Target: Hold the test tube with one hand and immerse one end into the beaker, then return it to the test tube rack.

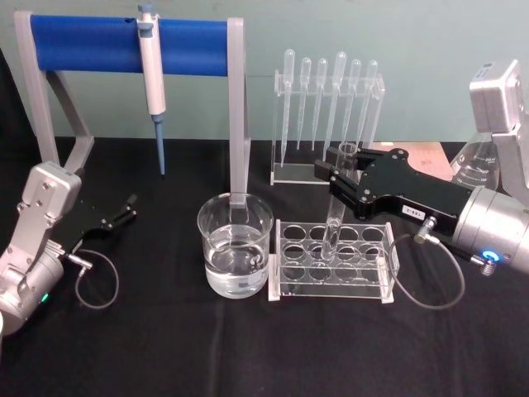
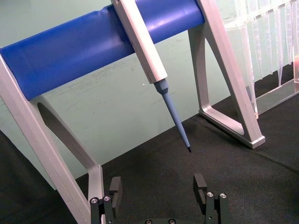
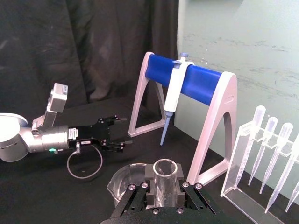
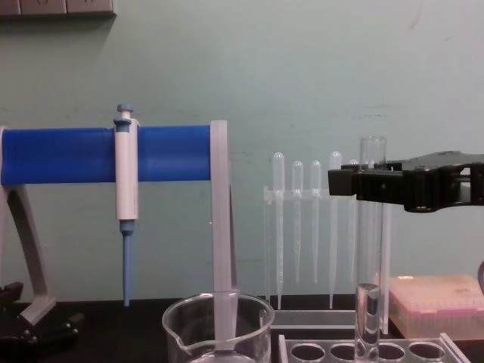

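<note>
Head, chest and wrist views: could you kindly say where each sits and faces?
Head view: high, looking down; left hand open, right hand gripping the long clear glass test tube.
Chest view: low, looking level; right hand enters from right.
Left wrist view: behind left hand, facing the white-and-blue micropipette.
Right wrist view: behind right hand, facing the left hand.
Head and chest share the test tube.

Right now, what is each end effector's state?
Left end effector: open, holding nothing.
Right end effector: closed on the test tube, upright at the test tube rack.
</note>
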